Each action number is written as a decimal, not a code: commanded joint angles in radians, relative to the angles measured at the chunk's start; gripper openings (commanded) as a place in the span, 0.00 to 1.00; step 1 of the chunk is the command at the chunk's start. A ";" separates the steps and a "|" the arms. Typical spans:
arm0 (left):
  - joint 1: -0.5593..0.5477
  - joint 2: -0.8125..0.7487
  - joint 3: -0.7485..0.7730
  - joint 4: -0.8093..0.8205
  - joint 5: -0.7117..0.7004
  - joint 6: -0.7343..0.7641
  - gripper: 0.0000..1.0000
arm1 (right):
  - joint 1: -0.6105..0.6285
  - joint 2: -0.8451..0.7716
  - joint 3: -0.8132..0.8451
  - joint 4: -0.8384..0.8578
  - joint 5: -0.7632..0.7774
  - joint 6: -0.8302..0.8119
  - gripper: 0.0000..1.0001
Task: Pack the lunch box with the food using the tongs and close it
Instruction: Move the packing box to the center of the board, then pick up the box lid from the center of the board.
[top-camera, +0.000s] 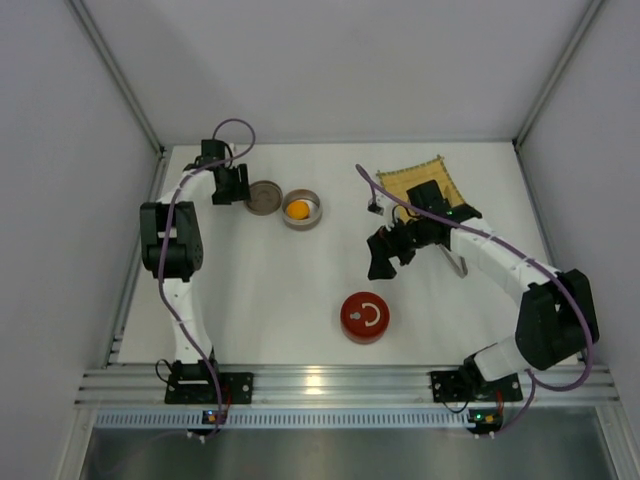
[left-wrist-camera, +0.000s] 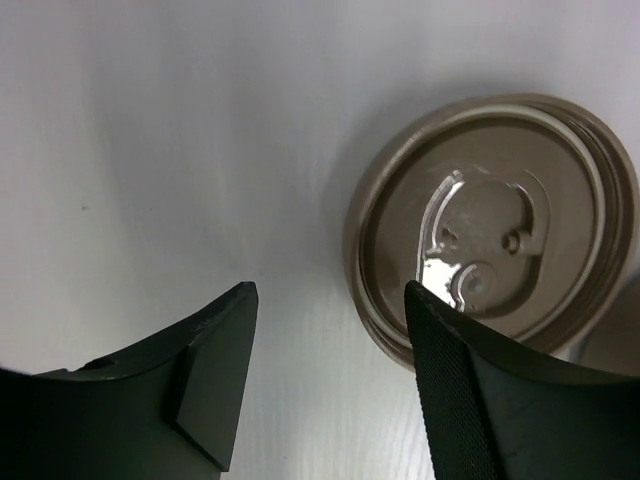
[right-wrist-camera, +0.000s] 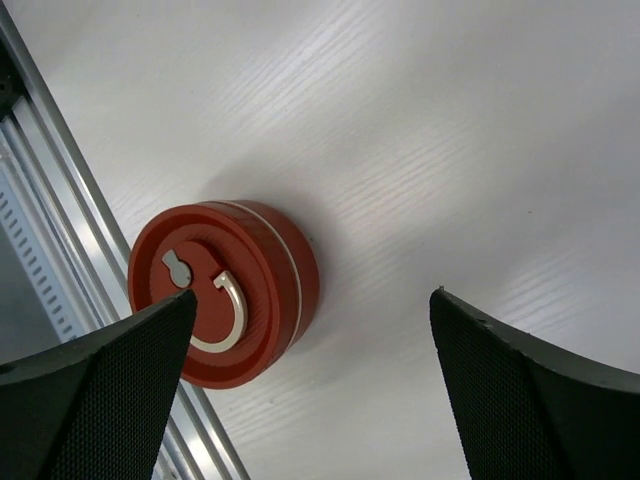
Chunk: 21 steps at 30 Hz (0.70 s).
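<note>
Round orange food piece (top-camera: 298, 209): sitting inside the open round steel lunch box (top-camera: 317, 214), far centre of the worktop.
Brown round lid (left-wrist-camera: 490, 230): lying off, just left of it.
Left fingers (left-wrist-camera: 215, 380) and right fingers (right-wrist-camera: 100, 390): standing apart, gripping nothing.
Closing: not yet done.

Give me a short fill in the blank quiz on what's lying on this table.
The small round food piece in the silvery metal bowl is ____. In the top view, the flat brown round lid lies just ____ of that bowl. The closed round container with a metal ring handle is ____.
Missing: orange; left; red.
</note>
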 joint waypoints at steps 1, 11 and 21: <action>0.003 0.040 0.084 0.012 -0.072 0.010 0.65 | -0.013 -0.045 0.054 -0.012 -0.019 0.009 0.99; -0.035 0.060 0.086 -0.074 -0.152 0.021 0.26 | -0.013 -0.073 0.112 0.037 0.059 0.011 1.00; 0.026 -0.087 0.105 -0.315 -0.031 0.057 0.00 | -0.004 -0.012 0.209 0.152 0.067 0.078 0.99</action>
